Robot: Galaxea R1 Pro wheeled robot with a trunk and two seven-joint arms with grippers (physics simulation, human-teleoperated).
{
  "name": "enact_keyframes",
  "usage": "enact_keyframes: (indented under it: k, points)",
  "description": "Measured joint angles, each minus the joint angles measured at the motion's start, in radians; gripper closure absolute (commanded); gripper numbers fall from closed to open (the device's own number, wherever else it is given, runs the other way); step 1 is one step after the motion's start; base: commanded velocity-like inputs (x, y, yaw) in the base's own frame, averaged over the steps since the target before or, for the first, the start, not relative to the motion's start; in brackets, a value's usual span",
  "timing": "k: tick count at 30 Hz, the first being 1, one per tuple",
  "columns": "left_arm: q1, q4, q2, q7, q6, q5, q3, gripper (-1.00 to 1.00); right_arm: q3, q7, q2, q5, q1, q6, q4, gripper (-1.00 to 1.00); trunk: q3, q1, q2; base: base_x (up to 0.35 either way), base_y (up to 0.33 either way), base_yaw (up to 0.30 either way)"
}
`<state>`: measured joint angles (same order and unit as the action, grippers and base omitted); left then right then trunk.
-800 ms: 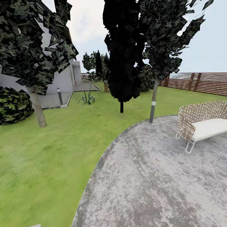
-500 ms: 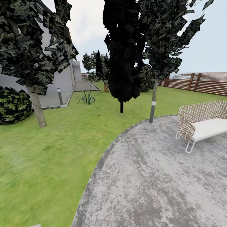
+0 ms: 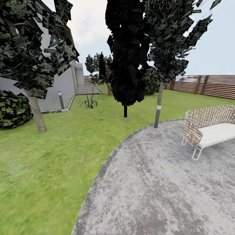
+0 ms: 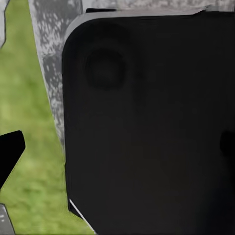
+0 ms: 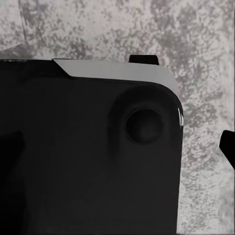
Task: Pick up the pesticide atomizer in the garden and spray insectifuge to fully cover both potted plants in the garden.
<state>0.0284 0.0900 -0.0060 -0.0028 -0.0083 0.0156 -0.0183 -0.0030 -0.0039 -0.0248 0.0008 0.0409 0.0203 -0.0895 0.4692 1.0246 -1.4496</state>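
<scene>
A black pincer tip (image 4: 10,154) and dark body panel (image 5: 88,152) show.

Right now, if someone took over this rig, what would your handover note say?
Grippers: can't tell open or shut; the wrist views are mostly blocked by dark robot bodywork.
Scene: head view looks over lawn and a grey paved patch, with trees, a wicker bench and a fence.
Job's things: atomizer and potted plants not located here.
Done: nothing evident.
Left: find the atomizer, grasp it, spray both plants.
</scene>
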Motion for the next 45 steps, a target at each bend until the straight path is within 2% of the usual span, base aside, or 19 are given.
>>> enact_keyframes:
  k: [5, 10, 11, 12, 13, 14, 18, 22, 25, 28, 31, 36, 45]
  points:
    - [-0.021, 0.028, 0.003, 0.001, 0.0, -0.001, 0.0, -1.0, -0.002, -0.001, 0.028, -0.001, 0.0, 0.027, -0.029, -1.0, 0.0, 0.0, 0.0, 0.239, -0.166, 0.0]
    - [-0.048, 0.058, 0.006, 0.001, 0.0, -0.006, 0.001, -1.0, -0.003, -0.002, 0.034, -0.001, 0.001, 0.055, -0.057, -1.0, 0.0, 0.0, 0.0, 0.264, -0.167, 0.0]
    - [-0.055, 0.184, 0.007, 0.001, 0.0, -0.006, 0.001, -1.0, -0.003, -0.002, 0.034, -0.002, 0.001, 0.217, -0.101, -1.0, 0.0, 0.0, 0.0, 0.274, -0.167, 0.0]
    - [-0.163, 0.218, 0.007, 0.001, 0.0, -0.006, 0.0, -1.0, -0.003, -0.002, 0.034, -0.002, 0.002, 0.251, -0.242, -1.0, 0.0, 0.0, 0.0, 0.275, -0.167, 0.0]
    - [-0.231, 0.221, 0.006, 0.001, 0.0, -0.006, 0.001, -1.0, -0.002, -0.002, 0.034, -0.002, 0.007, 0.297, -0.412, -1.0, -0.001, 0.0, 0.0, 0.276, -0.167, 0.0]
    - [-0.237, 0.222, 0.005, 0.001, 0.0, -0.004, 0.001, -1.0, -0.003, -0.002, 0.034, -0.003, 0.012, 0.332, -0.428, -1.0, 0.0, 0.0, 0.0, 0.276, -0.167, 0.0]
    - [-0.295, 0.221, 0.005, 0.001, 0.0, -0.002, 0.0, -1.0, -0.003, -0.001, 0.034, -0.003, 0.041, 0.366, -0.426, -1.0, 0.0, 0.0, 0.0, 0.277, -0.167, 0.0]
    - [-0.3, 0.217, 0.011, 0.001, -0.022, -0.003, -0.001, -1.0, 0.001, 0.005, 0.034, 0.001, 0.047, 0.372, -0.423, -1.0, 0.0, 0.0, 0.0, 0.278, -0.167, 0.0]
    - [-0.293, 0.2, 0.047, 0.004, -0.112, -0.002, -0.003, -1.0, 0.003, 0.007, 0.035, 0.004, 0.048, 0.373, -0.422, -1.0, 0.0, 0.0, 0.0, 0.279, -0.167, 0.0]
    - [-0.292, 0.166, 0.077, 0.006, -0.17, 0.004, -0.006, -1.0, 0.004, 0.004, 0.035, 0.004, 0.049, 0.374, -0.421, -1.0, 0.0, 0.0, 0.0, 0.28, -0.167, 0.01]
    - [-0.292, 0.142, 0.088, 0.006, -0.198, 0.029, -0.024, -1.0, 0.004, 0.002, 0.035, 0.005, 0.049, 0.375, -0.421, -1.0, 0.0, 0.0, 0.0, 0.28, -0.167, 0.144]
    - [-0.291, 0.131, 0.091, 0.006, -0.208, 0.044, -0.036, -1.0, 0.004, 0.001, 0.035, 0.006, 0.049, 0.376, -0.419, -1.0, 0.003, 0.0, 0.0, 0.28, -0.168, 0.237]
    - [-0.291, 0.129, 0.092, 0.003, -0.211, 0.046, -0.037, -1.0, 0.004, 0.001, 0.035, 0.006, 0.049, 0.376, -0.418, -1.0, 0.008, 0.0, 0.0, 0.28, -0.172, 0.263]
